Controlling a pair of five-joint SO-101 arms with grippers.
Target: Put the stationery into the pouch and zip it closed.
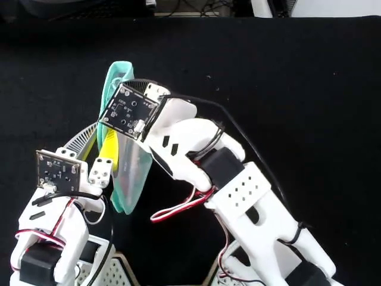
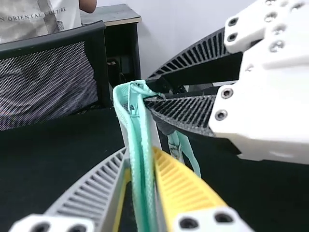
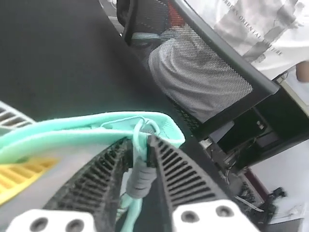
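Pictured from above, over a black tabletop (image 1: 286,89): a mint-green pouch (image 1: 132,173) held on edge between two white robot arms. At lower left, the left hand (image 1: 104,131), with a yellow finger (image 1: 108,152) pressed along the pouch's side and a grey ribbed finger (image 1: 80,140) curving beside it. From lower right, the right hand (image 1: 130,86) at the pouch's far end, largely hidden under its own camera board (image 1: 127,111). Near the left wrist, a second camera board (image 1: 59,170). Below the right arm, a loop of red and white wires (image 1: 178,210).
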